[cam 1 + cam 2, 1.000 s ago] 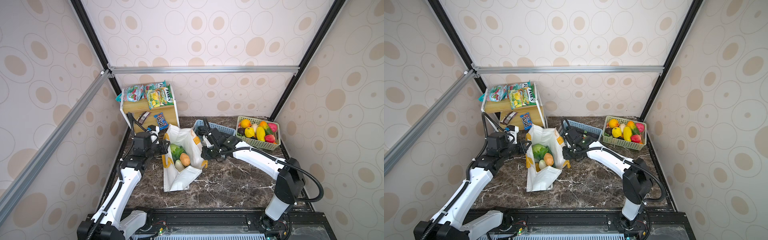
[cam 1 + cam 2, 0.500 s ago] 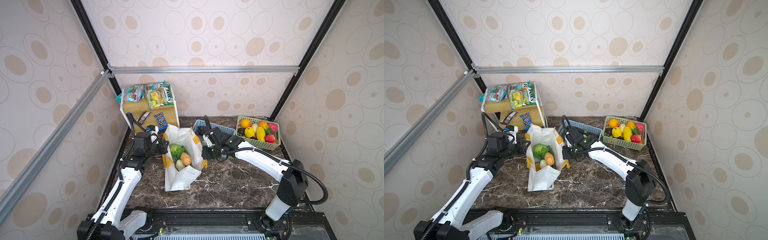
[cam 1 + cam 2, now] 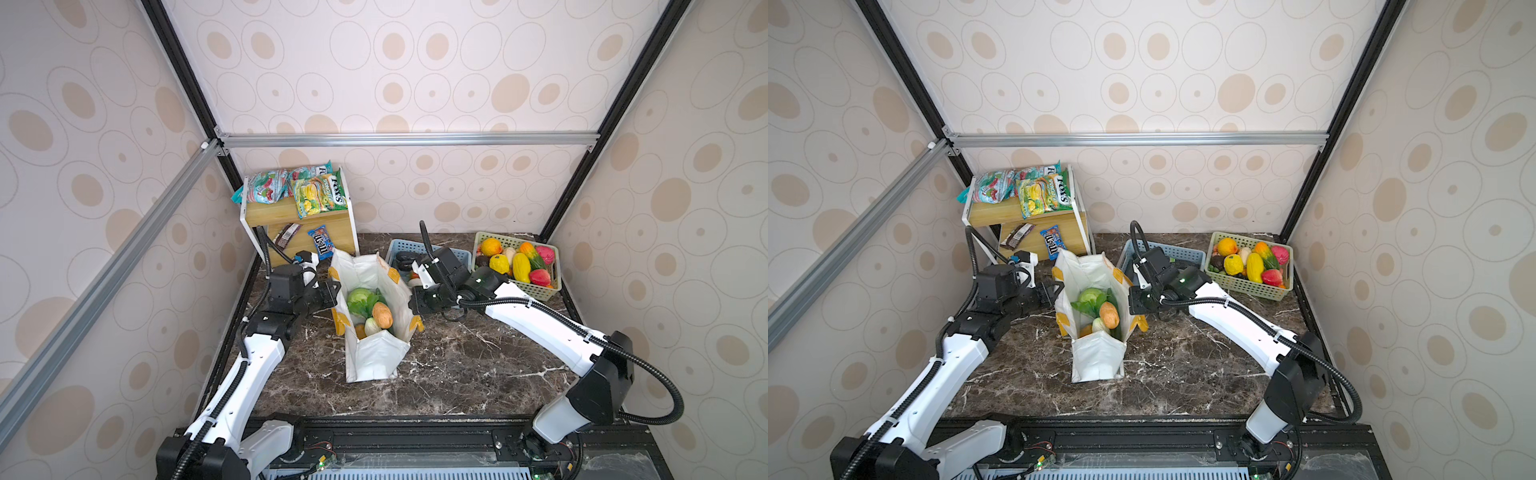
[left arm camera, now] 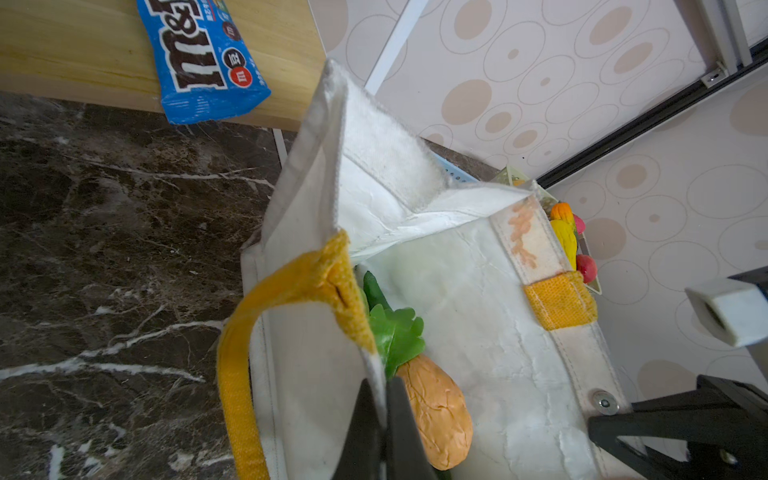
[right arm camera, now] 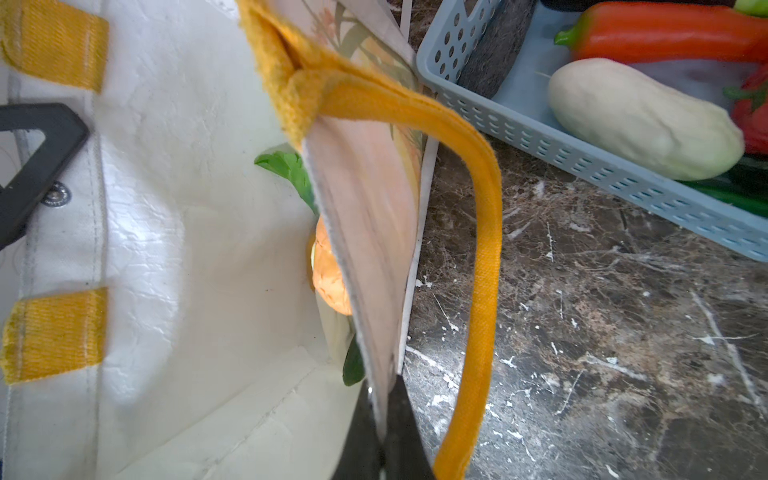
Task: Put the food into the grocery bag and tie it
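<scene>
- Large white fabric grocery bag [image 3: 372, 359] w/ yellow strap handles stands mid-table on the dark marble tabletop [image 3: 478, 365], mouth open.
- Left gripper [image 4: 382, 388]: jaws closed on the bag's left rim wall, near a yellow handle tab.
- Right gripper [image 5: 382, 392]: jaws pinched shut on the opp. rim wall, w/ a yellow strap looping beside it.
- Inside the bag: green toy cabbage [image 3: 358, 297], brown-orange lumpy toy veg [image 3: 382, 314] against its leaves, small white-green bulb [image 3: 372, 325] nearer the front.
- Behind the right gripper: blue lattice plastic basket [image 5: 582, 166] w/ pale white squash [image 5: 644, 120] and orange-red pepper [image 5: 665, 37].
- Far right: green lattice plastic basket [image 3: 536, 289] piled w/ yellow, orange and red toy fruit [image 3: 520, 267].
- Back left: wooden shelf rack [image 3: 291, 214]. Blue M&M's packet [image 3: 321, 246] lies on the lower shelf, outside the bag. Snack bags [image 3: 311, 193] sit on top.
</scene>
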{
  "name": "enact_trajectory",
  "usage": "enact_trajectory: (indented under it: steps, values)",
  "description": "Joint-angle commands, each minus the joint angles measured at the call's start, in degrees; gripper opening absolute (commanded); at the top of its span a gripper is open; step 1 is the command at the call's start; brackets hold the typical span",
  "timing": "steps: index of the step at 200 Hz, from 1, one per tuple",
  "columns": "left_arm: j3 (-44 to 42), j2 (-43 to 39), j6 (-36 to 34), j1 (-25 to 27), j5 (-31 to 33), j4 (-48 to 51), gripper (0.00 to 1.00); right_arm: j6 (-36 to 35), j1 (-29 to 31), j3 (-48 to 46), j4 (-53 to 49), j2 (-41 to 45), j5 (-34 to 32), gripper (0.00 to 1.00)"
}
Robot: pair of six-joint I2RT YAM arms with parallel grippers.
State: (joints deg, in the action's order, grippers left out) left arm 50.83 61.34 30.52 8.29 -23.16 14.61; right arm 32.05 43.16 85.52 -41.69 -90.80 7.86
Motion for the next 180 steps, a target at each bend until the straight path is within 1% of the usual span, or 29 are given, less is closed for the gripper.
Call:
enact_trajectory:
  steps: [1,24,46,79,86,113,146,161,180]
  values:
    - [0.03,0.0,1.15,1.18,-0.3,-4.01,0.0,-0.72,-0.21,1.75,-1.0,3.11,-2.03,0.0]
    - [-1.38,-0.28,2.87,3.69,0.39,-5.14,0.0,-1.63,-1.04,2.29,-3.39,3.01,-3.26,0.0]
    - [-2.95,-0.85,4.74,6.01,1.25,-5.49,0.0,-2.48,-2.76,1.07,-3.93,2.92,-2.66,0.03]
    - [-3.97,-1.92,4.56,6.46,4.02,-3.08,0.0,-3.05,-3.56,0.23,-3.6,2.04,-1.81,0.08]
    - [-3.97,-2.01,4.46,6.46,4.43,-2.63,0.0,-3.2,-3.57,0.62,-3.77,2.01,-1.59,0.11]
    - [-4.12,-2.36,4.42,6.45,4.22,-2.54,0.0,-4.72,-4.2,3.01,-6.0,2.71,-0.75,0.32]
    - [-4.35,-2.17,4.54,6.43,4.66,-2.5,0.0,-4.97,-8.53,4.32,-8.35,5.28,3.58,0.57]
    - [-3.44,-1.37,3.88,6.44,4.07,-1.87,0.0,-4.95,-11.19,4.33,-8.5,6.16,5.2,0.64]
    - [-3.17,-1.18,2.98,6.41,4.34,-1.42,0.0,-6.85,-14.81,4.65,-10.06,6.21,3.34,0.7]
